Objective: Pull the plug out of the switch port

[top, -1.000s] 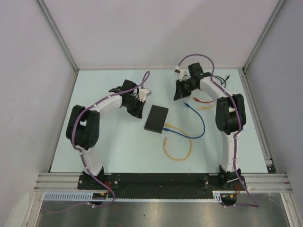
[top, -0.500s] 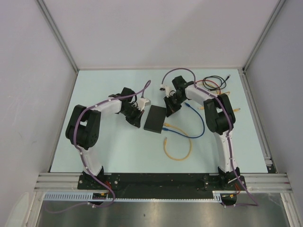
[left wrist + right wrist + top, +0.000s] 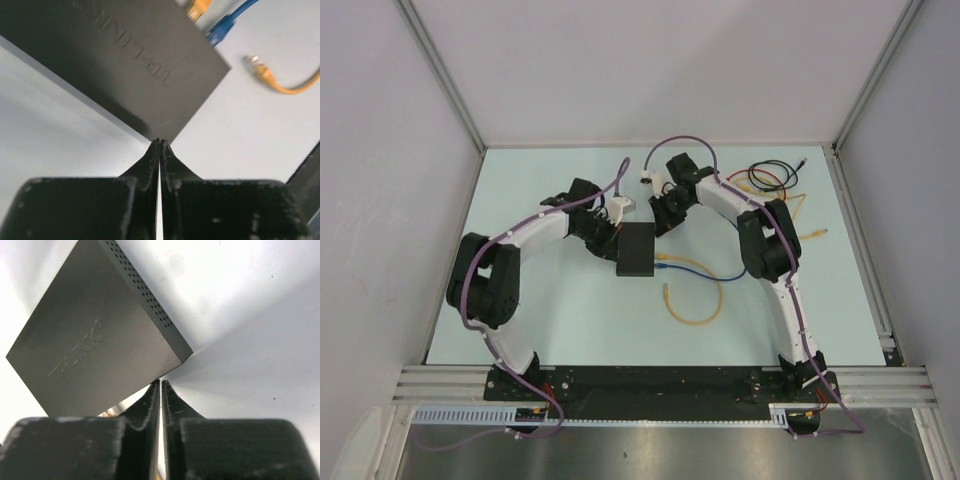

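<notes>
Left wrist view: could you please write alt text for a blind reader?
The shut left pincer points at a corner of the flat black switch on a pale table; a blue cable and a yellow cable lie beyond.

1 switch (image 3: 638,250), 2 grippers (image 3: 159,143) (image 3: 160,383), 2 yellow cables (image 3: 695,319) (image 3: 809,216), 1 blue cable (image 3: 722,273), 1 black cable (image 3: 767,171)

From where I'm standing the top cam hangs high behind both arm bases, looking down on the whole table (image 3: 570,330), while the wrist cams peer out past the left gripper (image 3: 159,142) and right gripper (image 3: 160,382) from super close, all three sharing the switch (image 3: 637,250).
</notes>
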Controlling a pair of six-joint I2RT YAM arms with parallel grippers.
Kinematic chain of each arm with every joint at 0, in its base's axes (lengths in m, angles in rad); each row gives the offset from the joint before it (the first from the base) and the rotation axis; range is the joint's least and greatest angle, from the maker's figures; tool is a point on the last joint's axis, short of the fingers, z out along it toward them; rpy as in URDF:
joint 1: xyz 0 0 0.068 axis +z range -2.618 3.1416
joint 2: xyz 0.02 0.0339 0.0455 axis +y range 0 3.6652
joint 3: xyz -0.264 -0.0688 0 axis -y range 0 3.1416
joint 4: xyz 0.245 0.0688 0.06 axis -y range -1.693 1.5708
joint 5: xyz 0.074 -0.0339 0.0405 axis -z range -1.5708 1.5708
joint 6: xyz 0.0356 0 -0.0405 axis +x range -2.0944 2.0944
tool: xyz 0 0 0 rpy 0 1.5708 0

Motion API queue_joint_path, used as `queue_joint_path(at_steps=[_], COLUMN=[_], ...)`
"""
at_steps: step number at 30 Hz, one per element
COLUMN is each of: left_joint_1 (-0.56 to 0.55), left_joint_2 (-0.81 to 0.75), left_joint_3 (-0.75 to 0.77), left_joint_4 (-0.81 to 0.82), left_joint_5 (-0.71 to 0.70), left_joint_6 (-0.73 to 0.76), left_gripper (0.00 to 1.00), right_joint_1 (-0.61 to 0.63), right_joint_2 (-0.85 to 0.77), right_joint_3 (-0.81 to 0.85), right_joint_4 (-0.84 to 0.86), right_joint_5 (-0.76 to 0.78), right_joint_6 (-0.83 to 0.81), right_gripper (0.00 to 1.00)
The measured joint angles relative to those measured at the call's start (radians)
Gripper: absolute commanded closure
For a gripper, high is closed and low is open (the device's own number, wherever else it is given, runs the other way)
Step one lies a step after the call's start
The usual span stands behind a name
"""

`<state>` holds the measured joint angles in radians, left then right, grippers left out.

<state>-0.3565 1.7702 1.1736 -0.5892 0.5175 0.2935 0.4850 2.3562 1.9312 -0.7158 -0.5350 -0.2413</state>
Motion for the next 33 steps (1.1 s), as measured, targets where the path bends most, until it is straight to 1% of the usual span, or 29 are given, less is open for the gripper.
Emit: queue_joint_path(at_steps=[1,2,5,6,9,11,15,17,21,24,28,30,33], left_joint_1=[0.001,0.001,0.001,0.002,0.002,0.002,0.001,0.001,0.001,0.001,0.001,0.000,-0.001], left_joint_2=[-0.023,-0.034,-0.055,-0.055,-0.055,-0.056,-0.047,-0.027,0.059,0.106,0.126,0.126,0.125], left_joint_3=[0.002,0.003,0.022,0.024,0.014,-0.011,-0.032,-0.016,0.051,0.071,0.072,0.072,0.072], left_joint_4=[0.002,0.002,0.003,0.004,-0.013,-0.026,-0.112,-0.152,-0.209,-0.215,-0.205,-0.192,-0.142], left_joint_5=[0.017,0.023,0.051,0.057,0.090,0.112,0.138,0.150,0.157,0.145,0.134,0.124,0.074], left_joint_6=[-0.011,-0.016,-0.028,-0.026,0.003,0.047,0.150,0.184,0.241,0.265,0.274,0.266,0.236], left_gripper=[1.00,1.00,1.00,1.00,1.00,1.00,1.00,1.00,1.00,1.00,1.00,1.00,1.00], right_joint_1=[-0.001,-0.005,-0.030,-0.045,-0.080,-0.103,-0.122,-0.119,-0.111,-0.106,-0.103,-0.103,-0.103], right_joint_2=[0.000,0.000,-0.003,-0.007,-0.029,-0.051,-0.086,-0.092,-0.093,-0.093,-0.093,-0.093,-0.093], right_joint_3=[0.000,0.000,-0.005,-0.009,-0.031,-0.050,-0.073,-0.078,-0.080,-0.080,-0.080,-0.080,-0.080], right_joint_4=[0.000,-0.001,-0.002,-0.004,-0.007,-0.009,-0.008,-0.007,-0.008,-0.006,-0.005,-0.006,-0.006], right_joint_5=[-0.001,-0.001,-0.020,-0.030,-0.041,-0.042,-0.042,-0.042,-0.041,-0.040,-0.038,-0.038,-0.038], right_joint_6=[0.000,0.000,0.004,0.003,0.004,0.004,0.004,0.004,0.004,0.004,0.004,0.004,0.004], right_gripper=[0.75,0.67,0.59,0.58,0.57,0.56,0.55,0.55,0.54,0.54,0.55,0.55,0.55])
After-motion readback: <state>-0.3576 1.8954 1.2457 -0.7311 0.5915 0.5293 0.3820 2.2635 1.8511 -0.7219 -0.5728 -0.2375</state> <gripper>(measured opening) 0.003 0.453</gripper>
